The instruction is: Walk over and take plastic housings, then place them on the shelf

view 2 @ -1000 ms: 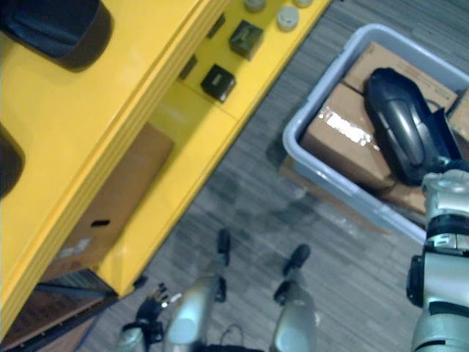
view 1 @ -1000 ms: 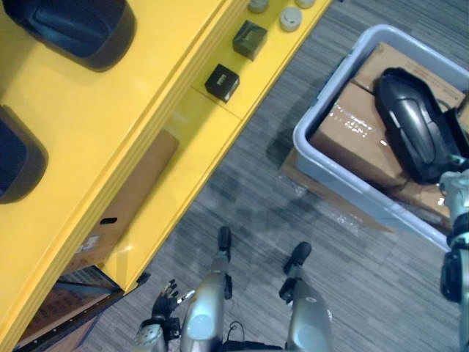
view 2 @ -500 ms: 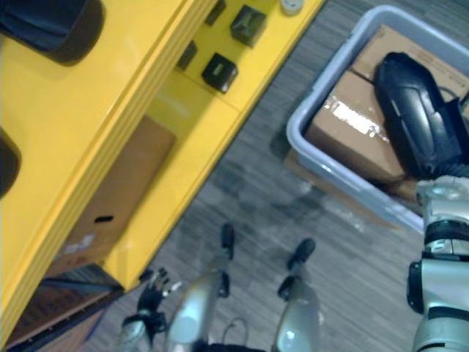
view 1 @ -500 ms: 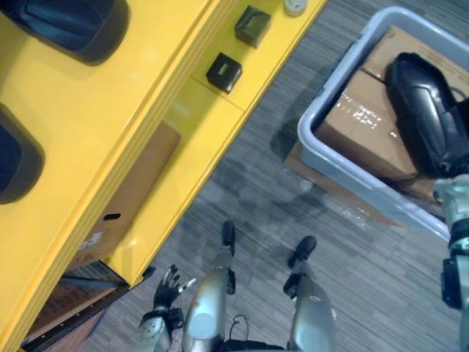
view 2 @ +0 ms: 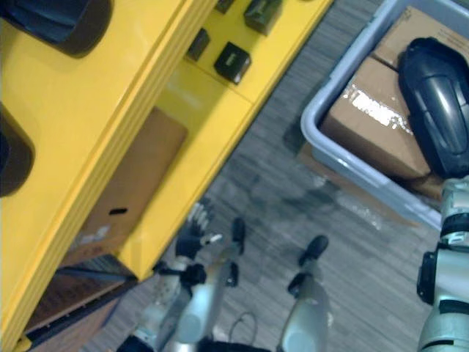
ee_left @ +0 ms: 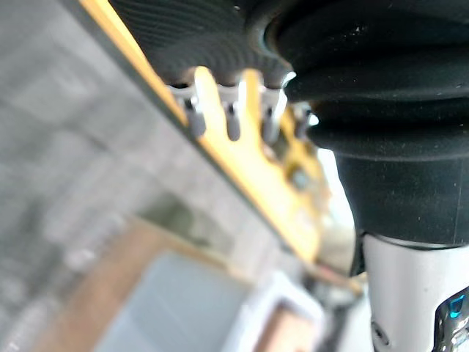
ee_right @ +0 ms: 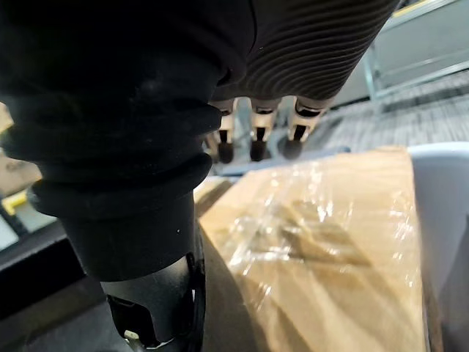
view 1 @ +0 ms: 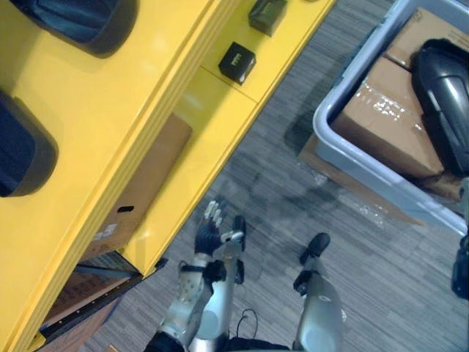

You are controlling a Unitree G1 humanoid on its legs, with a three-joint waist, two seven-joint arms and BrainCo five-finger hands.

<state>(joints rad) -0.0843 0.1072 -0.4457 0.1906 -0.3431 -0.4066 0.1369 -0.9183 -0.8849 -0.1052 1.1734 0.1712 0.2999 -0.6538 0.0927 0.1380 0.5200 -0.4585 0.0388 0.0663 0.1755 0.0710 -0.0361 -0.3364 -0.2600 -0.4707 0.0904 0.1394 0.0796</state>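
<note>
A black plastic housing lies on cardboard boxes inside a grey bin at the right. Two more dark housings rest on top of the yellow shelf at the left. My left hand hovers low beside the shelf's front edge, open with straight fingers and holding nothing. In the right wrist view my right hand hangs just above a plastic-wrapped cardboard box, its fingers relaxed and empty. The right arm rises at the lower right, next to the bin.
Small black boxes stand on the shelf's lower yellow level. A cardboard box sits on that level. Flat cardboard pokes out beneath the bin. Grey carpet separates shelf and bin.
The left hand has risen from low beside the leg up to the shelf's front edge. The whole picture has shifted, so the camera has moved; the bin now sits further right.
</note>
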